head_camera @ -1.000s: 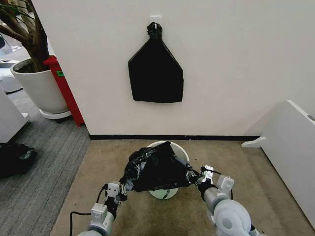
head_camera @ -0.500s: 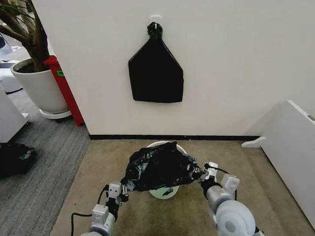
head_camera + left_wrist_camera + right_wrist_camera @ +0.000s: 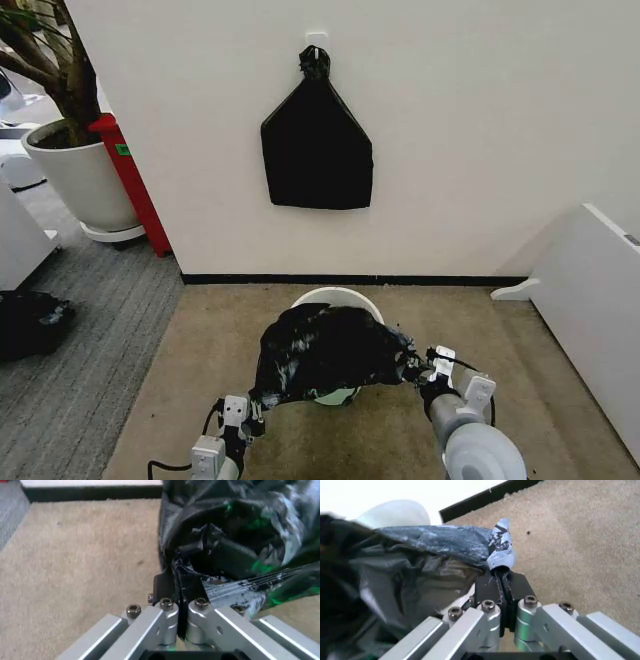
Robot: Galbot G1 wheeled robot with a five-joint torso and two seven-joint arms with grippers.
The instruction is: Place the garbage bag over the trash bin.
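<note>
Both grippers are clamped on the garbage bag (image 3: 328, 352), left gripper (image 3: 254, 409) and right gripper (image 3: 420, 368) pinching opposite edges, stretching it above the near side of the trash bin (image 3: 337, 297), whose far rim sits uncovered, so draping remains.

Even, soft room light reaches me; my wrist views blur, glare streaks the garbage bag (image 3: 240, 536), faint floor shadows.

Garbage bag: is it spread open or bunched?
Bunched. The garbage bag hangs crumpled between both tools, over the trash bin.
</note>
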